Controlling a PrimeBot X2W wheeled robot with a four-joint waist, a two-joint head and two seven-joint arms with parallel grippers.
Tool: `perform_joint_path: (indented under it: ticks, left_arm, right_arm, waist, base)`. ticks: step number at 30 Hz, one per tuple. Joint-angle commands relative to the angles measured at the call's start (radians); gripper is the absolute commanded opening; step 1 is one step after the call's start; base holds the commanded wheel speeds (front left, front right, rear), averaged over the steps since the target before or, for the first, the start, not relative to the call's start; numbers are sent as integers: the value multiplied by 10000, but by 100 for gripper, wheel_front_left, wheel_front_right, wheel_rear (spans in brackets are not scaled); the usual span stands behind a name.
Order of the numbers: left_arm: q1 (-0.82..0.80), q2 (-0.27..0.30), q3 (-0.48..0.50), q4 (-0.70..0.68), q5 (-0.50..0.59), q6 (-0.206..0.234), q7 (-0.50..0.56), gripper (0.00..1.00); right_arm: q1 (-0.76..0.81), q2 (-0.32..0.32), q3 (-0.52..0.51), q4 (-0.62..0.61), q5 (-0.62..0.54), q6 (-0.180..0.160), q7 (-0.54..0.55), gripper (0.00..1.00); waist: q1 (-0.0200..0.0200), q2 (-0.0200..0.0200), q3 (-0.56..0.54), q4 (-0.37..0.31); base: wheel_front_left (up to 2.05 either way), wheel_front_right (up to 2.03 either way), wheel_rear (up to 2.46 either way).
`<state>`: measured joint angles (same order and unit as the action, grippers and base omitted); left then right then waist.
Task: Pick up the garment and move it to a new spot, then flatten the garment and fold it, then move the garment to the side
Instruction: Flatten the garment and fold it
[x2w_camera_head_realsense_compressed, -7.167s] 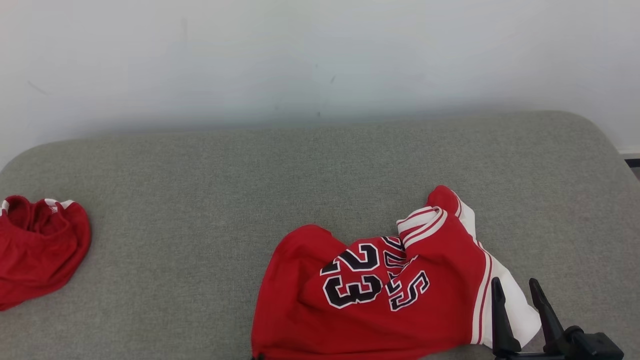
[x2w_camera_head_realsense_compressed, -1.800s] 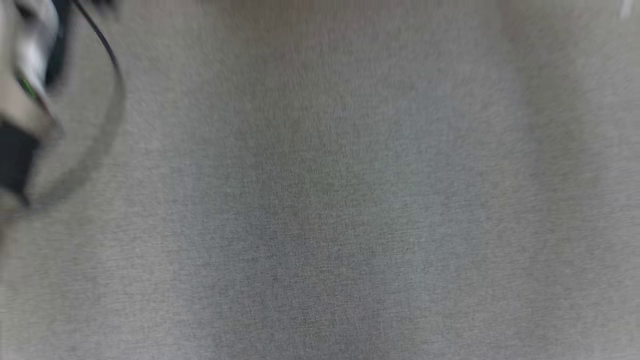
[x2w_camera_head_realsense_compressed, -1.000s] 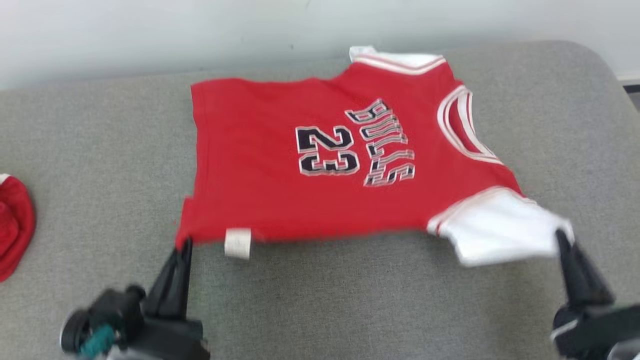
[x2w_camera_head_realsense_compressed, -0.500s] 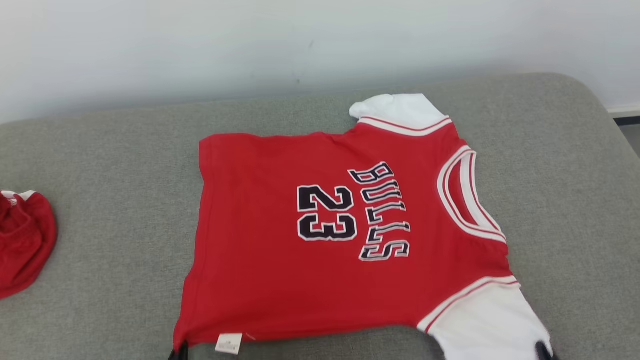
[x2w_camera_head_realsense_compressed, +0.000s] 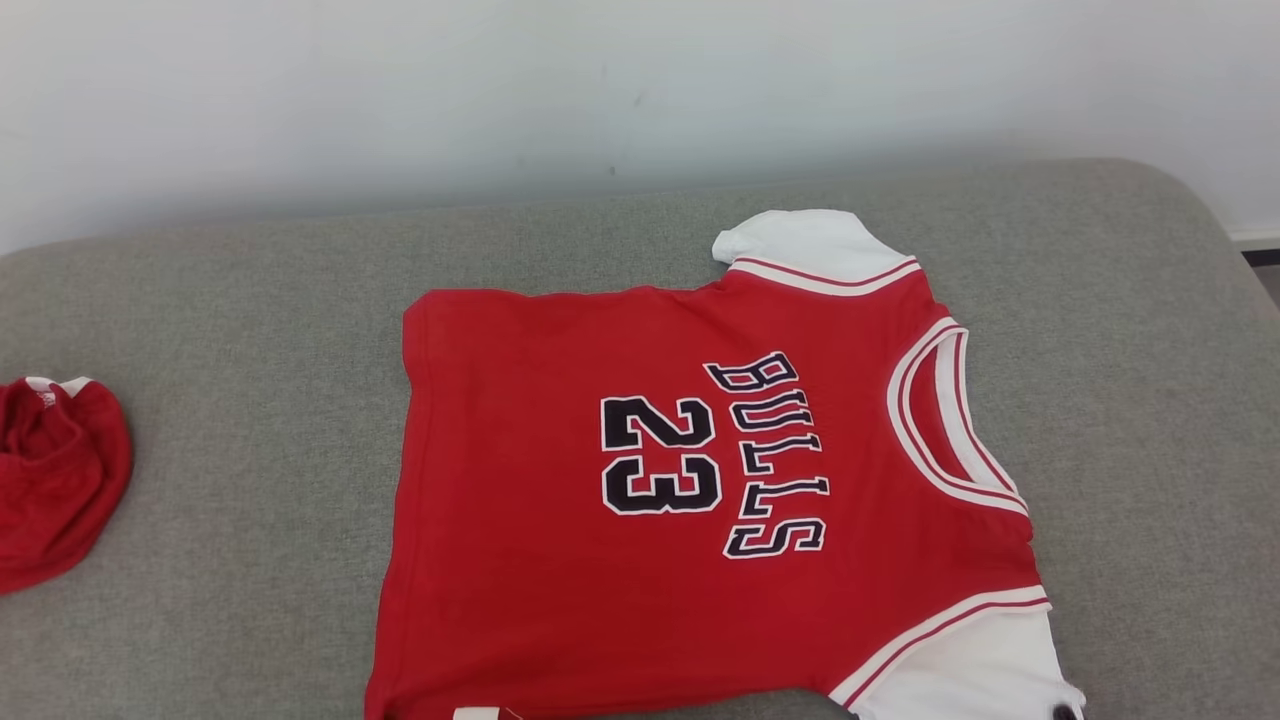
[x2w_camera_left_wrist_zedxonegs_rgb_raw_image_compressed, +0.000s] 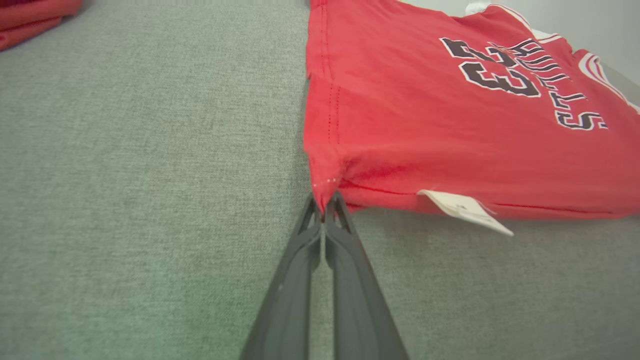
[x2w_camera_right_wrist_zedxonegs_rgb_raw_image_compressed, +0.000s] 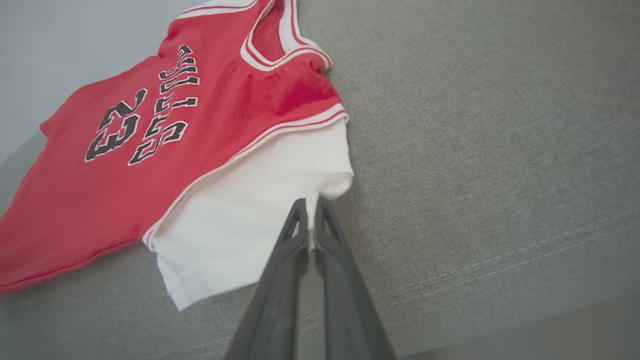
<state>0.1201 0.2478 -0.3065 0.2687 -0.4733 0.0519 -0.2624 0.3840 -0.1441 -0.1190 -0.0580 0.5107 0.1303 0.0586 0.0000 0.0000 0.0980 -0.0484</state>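
The garment (x2w_camera_head_realsense_compressed: 560, 560) is a red jersey with white sleeves and black "BULLS 23" lettering, lying spread flat on the grey cushion (x2w_camera_head_realsense_compressed: 240, 300), neck to the right. My left gripper (x2w_camera_left_wrist_zedxonegs_rgb_raw_image_compressed: 325, 207) is shut on the garment's (x2w_camera_left_wrist_zedxonegs_rgb_raw_image_compressed: 450, 130) near hem corner, beside a white label (x2w_camera_left_wrist_zedxonegs_rgb_raw_image_compressed: 465, 210). My right gripper (x2w_camera_right_wrist_zedxonegs_rgb_raw_image_compressed: 311, 212) is shut on the edge of the near white sleeve (x2w_camera_right_wrist_zedxonegs_rgb_raw_image_compressed: 250, 210). In the head view just a dark tip of the right gripper (x2w_camera_head_realsense_compressed: 1065, 712) peeks out at the bottom edge by the sleeve.
A second red garment (x2w_camera_head_realsense_compressed: 50, 480) lies bunched at the cushion's left edge. A pale wall (x2w_camera_head_realsense_compressed: 600, 90) runs behind the cushion. The cushion's rounded right corner (x2w_camera_head_realsense_compressed: 1200, 230) drops off toward the floor.
The head camera has tilted up, so the jersey sits lower in view and the left gripper slid out of view, the right one to the bottom edge. The jersey now lies settled flat; both grippers still grip its near corners.
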Motion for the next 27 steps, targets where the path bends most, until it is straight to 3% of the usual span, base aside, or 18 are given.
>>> perform_joint_path:
  ticks: [1,16,27]
  left_arm:
    - [-163,-98,90,-28,156,-74,-36,0]
    - [-1544,-273,180,450,741,-682,-35,0]
    - [-3640,-135,-67,1849,951,-1084,139,0]
  right_arm:
    - [-309,73,32,-116,143,12,1,0]
    - [-2889,-1090,577,660,-114,12,189,0]
    - [-6051,-1735,1577,3158,-183,12,188,0]
  waist:
    - [0,0,20,11]
    - [0,0,153,239]
    - [0,0,501,193]
  base:
    - [0,0,0]
    - [0,0,0]
    - [0,0,0]
